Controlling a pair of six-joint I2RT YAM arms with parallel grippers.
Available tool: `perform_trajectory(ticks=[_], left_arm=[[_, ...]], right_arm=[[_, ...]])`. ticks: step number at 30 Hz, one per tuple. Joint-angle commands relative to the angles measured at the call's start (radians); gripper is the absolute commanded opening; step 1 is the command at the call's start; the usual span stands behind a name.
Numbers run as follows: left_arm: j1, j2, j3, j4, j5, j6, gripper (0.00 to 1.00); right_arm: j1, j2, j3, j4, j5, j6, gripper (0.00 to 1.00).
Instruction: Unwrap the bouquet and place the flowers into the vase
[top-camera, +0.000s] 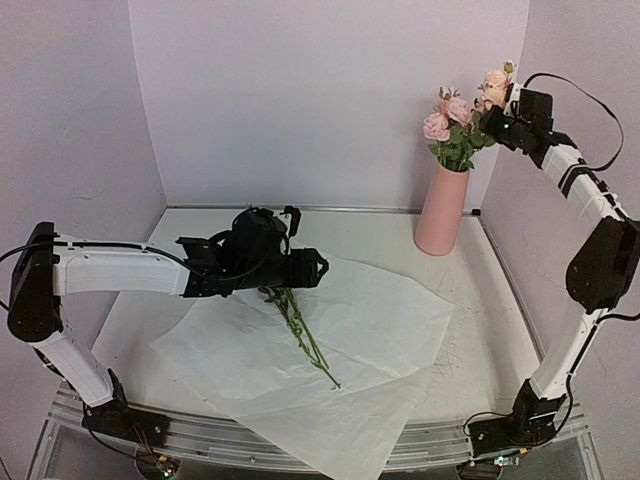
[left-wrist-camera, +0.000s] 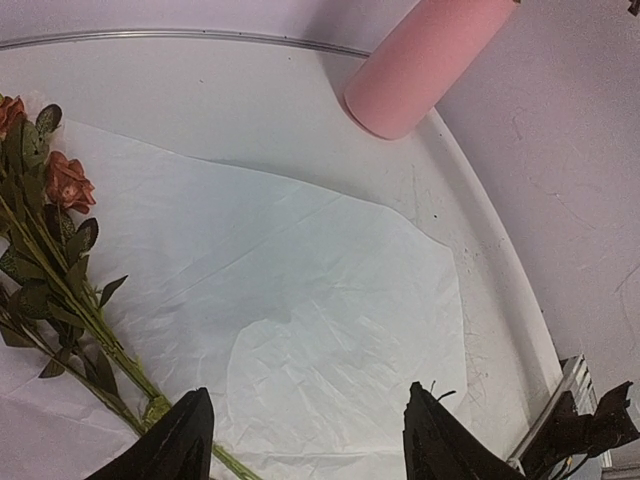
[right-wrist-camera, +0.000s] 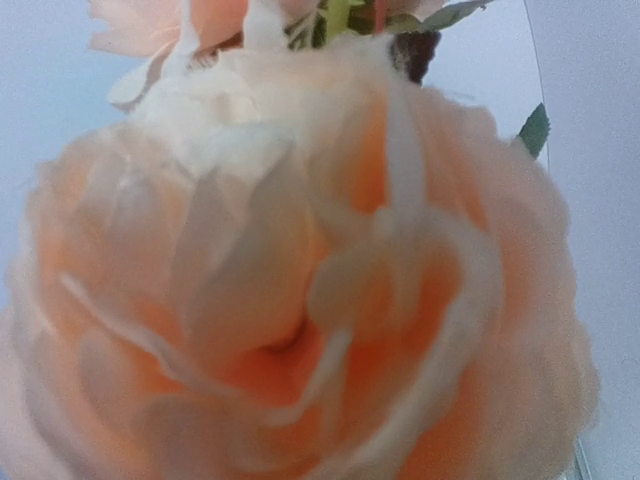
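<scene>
Pink vase (top-camera: 442, 210) stands upright at two o'clock on the table (top-camera: 480, 330), with several flowers (top-camera: 455, 125) already in its mouth. Right gripper (top-camera: 503, 112), at their three o'clock, is closed right beside a peach rose (right-wrist-camera: 300, 270); whether it pinches a stem I cannot tell. Left gripper (left-wrist-camera: 308, 400) hovers with jaws apart and empty over white paper (top-camera: 390, 320), with more stems (top-camera: 305, 335) lying at its eight o'clock.

My left arm (top-camera: 115, 272) and right arm (top-camera: 585, 190) match: white shells, black joint housings. A thin black cable (top-camera: 598, 100) loops off the right one. My left gripper (left-wrist-camera: 308, 392) has black wedge fingers (left-wrist-camera: 175, 445).
</scene>
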Motion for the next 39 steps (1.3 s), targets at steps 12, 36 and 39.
perform_trajectory(ticks=[12,36,39], left_arm=[[0.005,-0.028,0.012,0.008,-0.010,0.004,0.66],[0.042,-0.071,-0.052,-0.055,-0.147,-0.111,0.70],[0.065,-0.047,-0.051,-0.096,-0.139,-0.162,0.70]], right_arm=[[0.015,-0.076,-0.305,0.210,0.029,-0.057,0.00],[0.052,-0.454,-0.743,0.183,-0.031,0.098,0.98],[0.111,-0.493,-0.818,0.164,-0.046,0.105,0.98]])
